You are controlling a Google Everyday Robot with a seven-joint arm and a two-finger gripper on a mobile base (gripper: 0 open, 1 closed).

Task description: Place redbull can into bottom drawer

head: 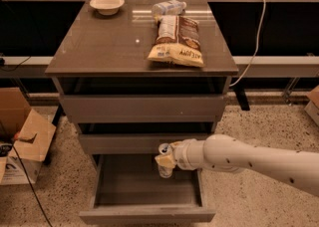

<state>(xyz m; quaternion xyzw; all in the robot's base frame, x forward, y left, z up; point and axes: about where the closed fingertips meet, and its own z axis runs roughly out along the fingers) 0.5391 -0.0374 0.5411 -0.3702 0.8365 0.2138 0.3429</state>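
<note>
Here, my gripper (166,161) clenches the redbull can (165,171): slim, silvery, its shiny top up, held upright above the open bottom drawer (147,215), near its back right.

Pale yellow claw (165,161) over the open grey drawer (149,215) clasps a silver can (165,172). White arm (259,159). Dark brown tabletop (99,47), brown-and-yellow bag (177,39), cream bowl (106,5), speckled beige floor (264,126), tan cardboard box (27,139).

Hand (165,162) above matt bottom drawer (147,216), shiny redbull can (165,149)
</note>
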